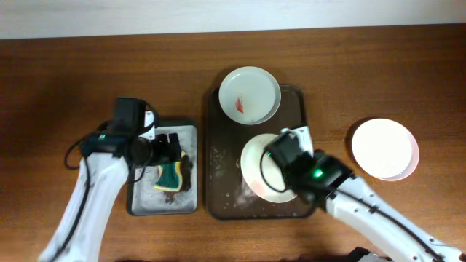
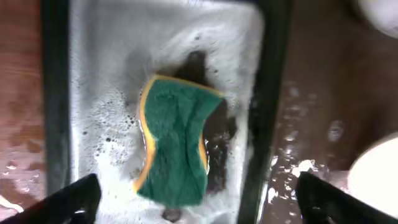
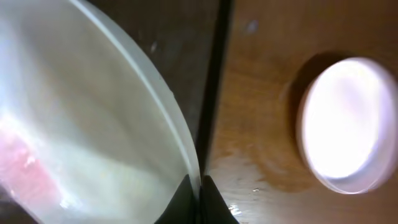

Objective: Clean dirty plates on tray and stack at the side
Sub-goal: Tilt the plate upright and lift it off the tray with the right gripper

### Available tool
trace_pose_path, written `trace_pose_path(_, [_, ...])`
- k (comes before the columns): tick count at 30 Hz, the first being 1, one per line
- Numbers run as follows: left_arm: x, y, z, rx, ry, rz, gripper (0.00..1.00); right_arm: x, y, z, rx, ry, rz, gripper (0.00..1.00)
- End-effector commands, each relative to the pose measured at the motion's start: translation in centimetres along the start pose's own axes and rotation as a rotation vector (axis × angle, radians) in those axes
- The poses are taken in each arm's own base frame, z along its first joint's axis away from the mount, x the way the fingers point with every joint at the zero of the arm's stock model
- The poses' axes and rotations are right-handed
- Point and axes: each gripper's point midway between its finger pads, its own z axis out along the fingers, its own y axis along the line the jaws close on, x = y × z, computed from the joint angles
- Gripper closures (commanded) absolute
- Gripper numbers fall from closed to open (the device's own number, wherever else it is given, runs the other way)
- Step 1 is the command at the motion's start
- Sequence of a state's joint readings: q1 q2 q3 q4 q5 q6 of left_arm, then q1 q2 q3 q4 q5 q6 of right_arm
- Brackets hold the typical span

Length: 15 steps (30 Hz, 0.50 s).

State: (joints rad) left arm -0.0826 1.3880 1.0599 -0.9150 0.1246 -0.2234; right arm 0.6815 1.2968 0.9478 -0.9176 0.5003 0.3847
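surface (image 1: 73, 73): brown wood with a fine lengthwise grain; in the right wrist view it shows a wet sheen just beside the large tray.
large tray (image 1: 218, 182): dark brown rectangular tray with rounded corners and a raised rim, at the centre of the overhead frame; its floor is wet and flecked with pale droplets.
upper plate (image 1: 250, 95): round shallow white plate, smooth and glossy, at the top end of the large tray, with a small red smear in its middle.
lower plate (image 1: 255, 175): round shallow white plate in the lower half of the large tray, partly covered by the right arm; the wrist view shows a thin rim and a blurred pink-red patch at lower left. Whether it is lifted, I cannot tell.
side plate (image 1: 384, 148): round white plate on bare wood at right of frame, well apart from the large tray, bright and unmarked.
right hand (image 3: 199, 200): dark fingers pinched together on the lower plate's rim.
left hand (image 2: 198, 193): fingers spread wide at the lower corners of its view, gripping nothing, above the sponge.
small tray (image 1: 145, 196): grey rectangular tray with a black rim, left of the large tray, coated in soapy film.
sponge (image 2: 177, 146): green scouring face on yellow foam, waisted in outline, lying in the small tray amid a dark stain.
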Motion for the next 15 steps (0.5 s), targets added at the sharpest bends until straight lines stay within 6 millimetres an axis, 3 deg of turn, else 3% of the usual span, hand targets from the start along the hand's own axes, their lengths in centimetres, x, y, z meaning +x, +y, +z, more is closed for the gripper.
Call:
trace_pose_path(1, [-0.3,-0.6,-2.9,0.032,-0.083,0.018,0.0,-2.5,-1.7,-3.5,0.217,-0.222,0.005,0.96])
trace_pose_path(6, [-0.3,-0.6,-3.1,0.033,-0.09,0.019,0.0,-5.1,-2.1,-8.2,0.275,-0.361,-0.025,0.96])
trace_pose_path(15, [-0.3,-0.6,-3.1,0.03,-0.091,0.019,0.0,-6.1,-1.1,-12.9,0.375,-0.546,-0.143,0.96])
